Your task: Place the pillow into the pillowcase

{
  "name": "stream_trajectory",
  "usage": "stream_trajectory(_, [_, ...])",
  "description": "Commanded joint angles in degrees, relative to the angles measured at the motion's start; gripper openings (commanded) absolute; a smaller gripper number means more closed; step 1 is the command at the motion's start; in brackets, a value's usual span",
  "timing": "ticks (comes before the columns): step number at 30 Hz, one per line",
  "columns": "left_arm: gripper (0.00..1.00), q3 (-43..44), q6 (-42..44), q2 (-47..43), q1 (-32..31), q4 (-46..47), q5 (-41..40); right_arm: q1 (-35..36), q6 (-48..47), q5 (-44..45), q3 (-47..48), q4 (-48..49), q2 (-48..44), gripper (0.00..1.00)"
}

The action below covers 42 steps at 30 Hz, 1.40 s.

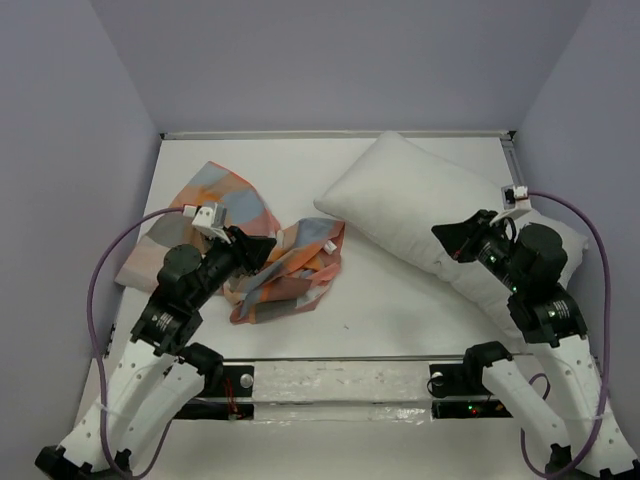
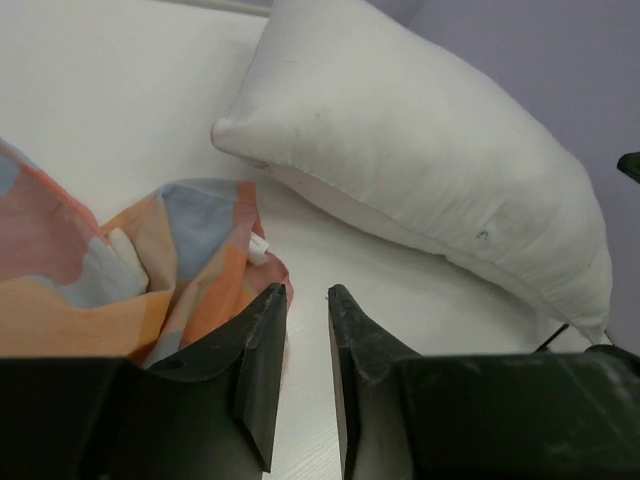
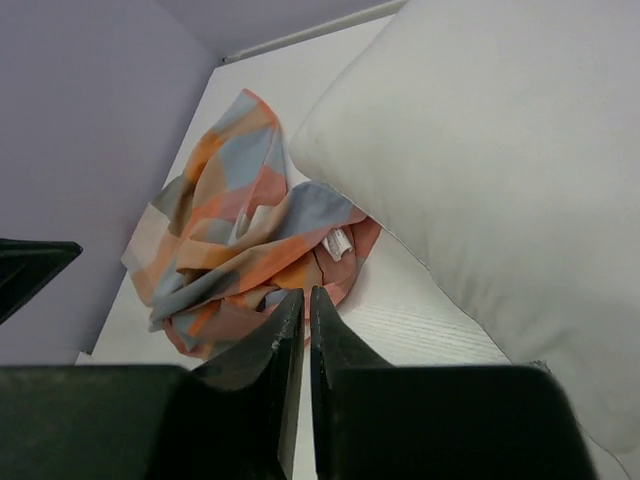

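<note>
1. The pillow lies slantwise on the far right of the table. The right arm hides its near end in the top view, and both wrist views cut it off.
2. The pillowcase lies crumpled on the left, partly under the left arm. Its opening cannot be made out.
3. The left gripper shows a narrow, empty gap. The pillowcase is well below it and the pillow lies ahead, apart.
4. The right gripper is down to a thin, empty slit, high above the pillow. They do not touch.
5. A small white label sits on the pillowcase's pillow-side fold.
</note>
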Motion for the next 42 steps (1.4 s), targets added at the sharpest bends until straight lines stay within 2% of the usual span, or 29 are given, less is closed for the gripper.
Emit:
stream_trajectory(1, [0.33, 1.3, 3.4, 6.3, -6.7, -0.1, -13.6, 0.4, 2.1, -4.6, -3.4, 6.3, 3.2, 0.08])
stream_trajectory(3, [0.33, 2.5, 4.4, 9.6, -14.4, -2.8, -21.8, 1.3, 3.3, -6.7, -5.3, 11.4, 5.7, 0.06])
stream_trajectory(4, [0.33, 4.1, 4.9, 13.4, -17.0, -3.8, -29.2, 4.0, 4.2, -5.3, -6.5, 14.0, 8.8, 0.06])
stream_trajectory(5, [0.34, 4.9, 5.0, 15.4, -21.7, -5.8, -32.1, 6.3, 4.3, -3.5, -6.6, 14.9, 10.8, 0.06])
stream_trajectory(6, [0.34, 5.8, 5.0, 17.2, -23.5, -7.1, -37.5, 9.2, 4.3, -1.3, -6.5, 15.7, 12.5, 0.06])
stream_trajectory(7, [0.36, 7.7, 5.0, 19.3, -25.3, -8.4, -40.4, 15.6, 4.6, 4.5, -6.5, 16.8, 14.3, 0.06])
stream_trajectory(10, [0.39, 9.7, 2.0, 24.2, -29.9, -12.2, -47.3, 26.2, 8.1, 12.8, -6.5, 23.1, 20.5, 0.21])
stream_trajectory(11, [0.39, 9.5, 0.9, 23.9, -30.1, -12.2, -47.8, 28.2, 9.6, 14.5, -6.8, 25.1, 21.9, 0.28])
stream_trajectory(12, [0.39, 9.0, -0.8, 23.1, -30.2, -10.8, -48.0, 30.1, 10.7, 15.6, -7.3, 30.0, 23.6, 0.41])
stream_trajectory(14, [0.42, 5.8, -1.8, 17.8, -30.2, -7.1, -46.9, 34.9, 16.2, 23.0, -8.0, 36.0, 31.2, 0.52])
stream_trajectory(15, [0.43, 5.1, -2.0, 16.7, -30.1, -6.2, -46.7, 36.1, 17.8, 24.2, -8.0, 37.9, 33.5, 0.54])
stream_trajectory(18, [0.43, 4.1, -3.0, 14.6, -30.2, -5.8, -46.6, 38.4, 22.5, 26.9, -8.3, 45.0, 39.9, 0.55])
stream_trajectory(20, [0.44, 2.7, -3.3, 12.8, -30.1, -5.6, -45.7, 38.4, 28.7, 27.8, -7.9, 50.0, 47.9, 0.55])
stream_trajectory(23, [0.44, 1.3, -3.6, 11.3, -30.1, -5.8, -44.7, 38.4, 32.8, 28.6, -6.1, 53.3, 53.5, 0.55])
stream_trajectory(30, [0.44, -0.2, -2.5, 5.1, -30.2, -5.8, -43.7, 38.4, 38.3, 27.8, -1.3, 56.3, 64.4, 0.55])
stream_trajectory(34, [0.44, -0.3, -2.3, 4.1, -30.3, -5.6, -43.1, 38.4, 38.5, 26.7, -0.4, 62.1, 68.8, 0.57])
stream_trajectory(37, [0.44, -0.5, -2.4, 4.4, -30.3, -5.8, -42.2, 38.4, 37.4, 26.4, 1.0, 62.9, 70.7, 0.57])
stream_trajectory(40, [0.45, -0.5, -2.9, 5.2, -30.3, -6.1, -41.8, 38.4, 35.4, 26.9, 1.5, 64.1, 70.9, 0.45])
stream_trajectory(41, [0.45, -0.6, -2.9, 5.5, -30.2, -6.1, -41.8, 38.4, 35.0, 27.4, 1.5, 63.5, 70.6, 0.37])
stream_trajectory(42, [0.45, -0.6, -3.0, 5.9, -30.3, -6.2, -41.9, 38.4, 33.9, 28.7, 1.1, 63.3, 69.4, 0.34])
